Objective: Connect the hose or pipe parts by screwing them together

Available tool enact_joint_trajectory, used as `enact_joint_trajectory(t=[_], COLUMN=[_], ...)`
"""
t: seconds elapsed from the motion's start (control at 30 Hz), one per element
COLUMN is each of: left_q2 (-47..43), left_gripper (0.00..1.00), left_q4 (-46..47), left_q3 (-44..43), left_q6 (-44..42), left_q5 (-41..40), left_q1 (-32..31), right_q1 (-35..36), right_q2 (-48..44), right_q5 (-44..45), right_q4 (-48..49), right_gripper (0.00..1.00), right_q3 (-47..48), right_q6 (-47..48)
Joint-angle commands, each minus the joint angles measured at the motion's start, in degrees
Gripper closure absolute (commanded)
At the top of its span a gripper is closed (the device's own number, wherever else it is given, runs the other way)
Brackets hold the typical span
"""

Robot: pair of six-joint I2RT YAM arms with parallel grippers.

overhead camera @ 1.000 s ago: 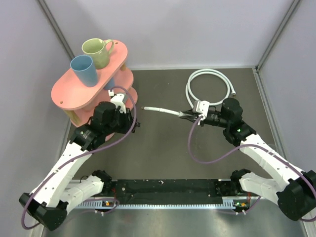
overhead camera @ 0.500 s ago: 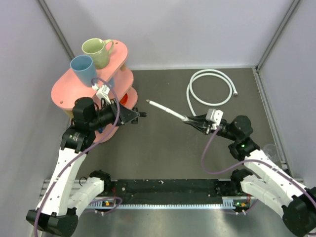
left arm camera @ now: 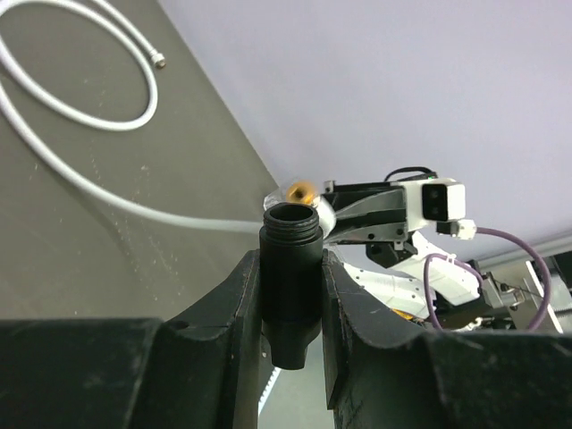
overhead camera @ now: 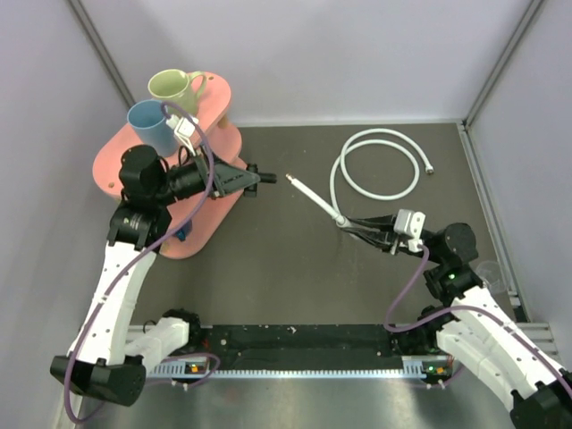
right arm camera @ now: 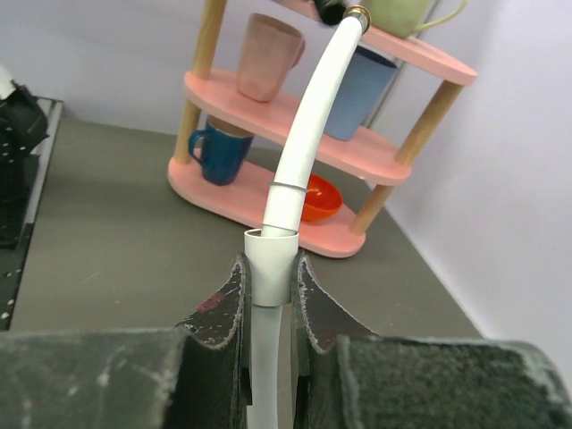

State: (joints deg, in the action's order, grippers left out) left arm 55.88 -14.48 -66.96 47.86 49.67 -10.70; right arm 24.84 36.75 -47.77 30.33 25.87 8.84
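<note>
My left gripper [overhead camera: 253, 177] [left arm camera: 290, 261] is shut on the black connector [overhead camera: 259, 176] [left arm camera: 290, 277], which it holds in the air by the pink shelf. The connector's threaded open end faces the hose tip. My right gripper [overhead camera: 347, 221] [right arm camera: 270, 268] is shut on the white hose [overhead camera: 315, 200] [right arm camera: 295, 170] at a grey sleeve just behind its stiff end. The brass-tipped hose end [overhead camera: 290, 178] [left arm camera: 302, 190] [right arm camera: 356, 14] points at the connector with a small gap between them. The remaining hose lies in a loop [overhead camera: 375, 134] on the table, and its far silvery fitting [overhead camera: 430, 169] rests at the right.
A pink three-tier shelf [overhead camera: 134, 170] [right arm camera: 393, 156] stands at the back left, close behind the left gripper. It holds a green mug [overhead camera: 174, 94], a blue cup [overhead camera: 152, 127], a pink cup [right arm camera: 268, 58], a dark blue mug [right arm camera: 219, 147] and an orange bowl [right arm camera: 320, 198]. Grey walls enclose the dark table.
The left arm has swung back and up beside the shelf with the connector. The right arm has drawn back to the right, turning the hose end towards the connector.
</note>
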Motion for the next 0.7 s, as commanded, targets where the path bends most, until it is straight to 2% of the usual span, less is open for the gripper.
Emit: enact_joint_trajectory(t=[0.0, 0.17, 0.2, 0.3, 0.43, 0.57, 0.67], left_q2=[2.13, 3.62, 3.62, 3.01, 3.88, 4.06, 4.33], left_gripper=[1.0, 1.0, 1.0, 1.0, 1.0, 1.0, 1.0], left_q4=[4.64, 6.13, 6.48, 6.75, 8.06, 13.33, 12.9], left_q3=[-6.42, -7.66, -6.79, -4.07, -2.13, -1.42, -2.56], left_q6=[-1.54, 0.13, 0.48, 0.84, 1.53, 4.79, 5.41], left_q5=[6.31, 10.7, 11.41, 10.54, 11.32, 13.78, 14.66], left_q1=[0.5, 0.5, 0.42, 0.41, 0.42, 0.42, 0.5], right_q1=[-0.14, -0.14, -0.14, -0.14, -0.14, -0.14, -0.14], right_q2=[0.69, 1.31, 1.3, 2.18, 1.92, 0.87, 0.69], right_q5=[-6.19, -8.13, -8.22, -9.27, -9.54, -9.36, -9.45], right_q4=[1.32, 5.08, 10.84, 19.14, 16.08, 12.04, 9.5], right_gripper=[1.0, 1.0, 1.0, 1.0, 1.0, 1.0, 1.0], right_q3=[2.69, 2.7, 1.48, -1.25, -1.17, 0.14, 0.67], right_q6=[-1.11, -4.6, -6.36, -12.87, -11.48, -9.37, -7.54])
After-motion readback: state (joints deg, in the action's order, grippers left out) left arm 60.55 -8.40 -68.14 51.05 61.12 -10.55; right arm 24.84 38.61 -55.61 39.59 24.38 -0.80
